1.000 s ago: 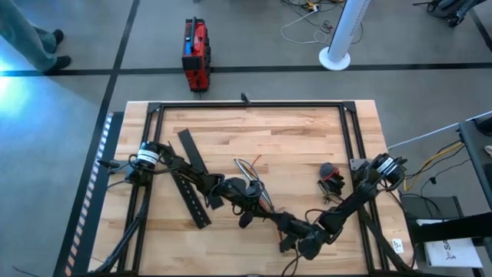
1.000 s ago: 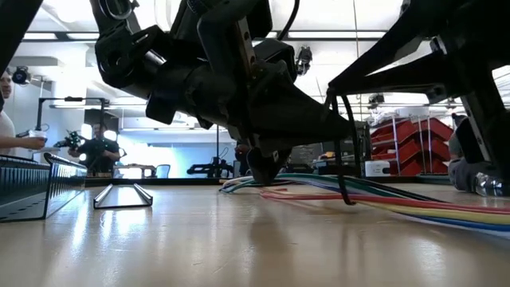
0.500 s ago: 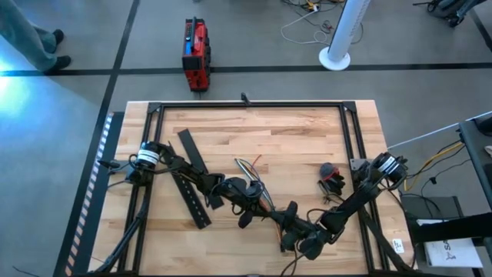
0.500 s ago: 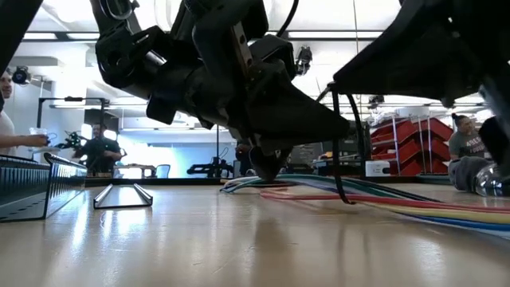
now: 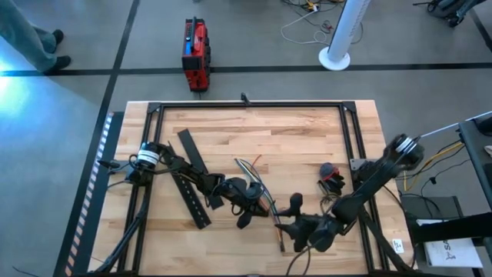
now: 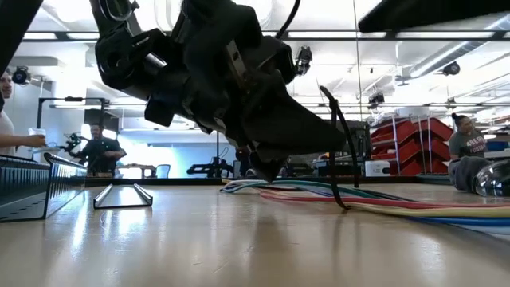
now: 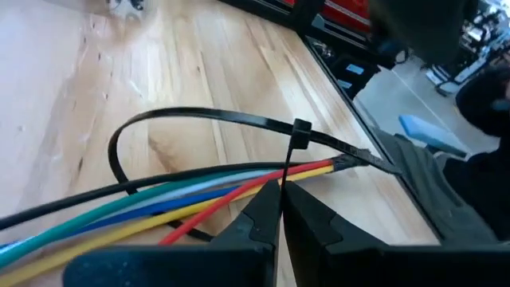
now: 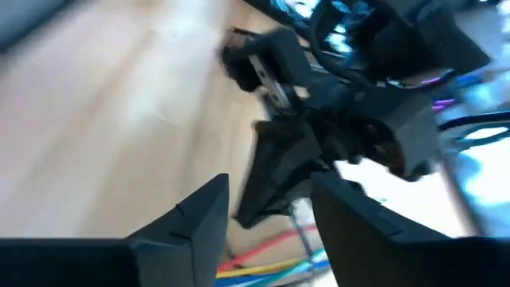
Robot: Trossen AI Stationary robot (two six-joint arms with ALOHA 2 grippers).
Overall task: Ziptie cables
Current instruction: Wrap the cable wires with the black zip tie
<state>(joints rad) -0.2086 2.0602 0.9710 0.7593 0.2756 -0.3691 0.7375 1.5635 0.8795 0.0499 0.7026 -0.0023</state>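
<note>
The cables (image 7: pixel 151 209), thin wires in green, blue, white, yellow and red, lie flat on the wooden table (image 5: pixel 292 146); they also show in the high view (image 5: pixel 247 168). A black zip tie (image 7: pixel 199 116) loops over them, and its strap stands up in the low view (image 6: pixel 339 143). My left gripper (image 7: pixel 280 191) is shut at the loop, over the middle of the bundle (image 5: pixel 254 206). My right gripper (image 8: pixel 271 182) is open, near the cables' near end (image 5: pixel 290 219), facing the left gripper. My left gripper pinches the zip tie's thin strap (image 7: pixel 288 169) between its two fingertips, just below the tie's head (image 7: pixel 301 131). The fingers slant down toward the table. The loop stands open and slack over the cables, which lie on the wood.
Two long black slotted bars (image 5: pixel 192 192) lie left of the bundle. A small dark wire tangle with a red-black clip (image 5: pixel 332 177) lies at the right. A black frame (image 5: pixel 246 105) borders the table. People stand in the room behind (image 6: pixel 96 151).
My right gripper has gone up a little, turning toward the left gripper; its arm has risen out of the low view. The zip tie's strap now stands free above the cables.
</note>
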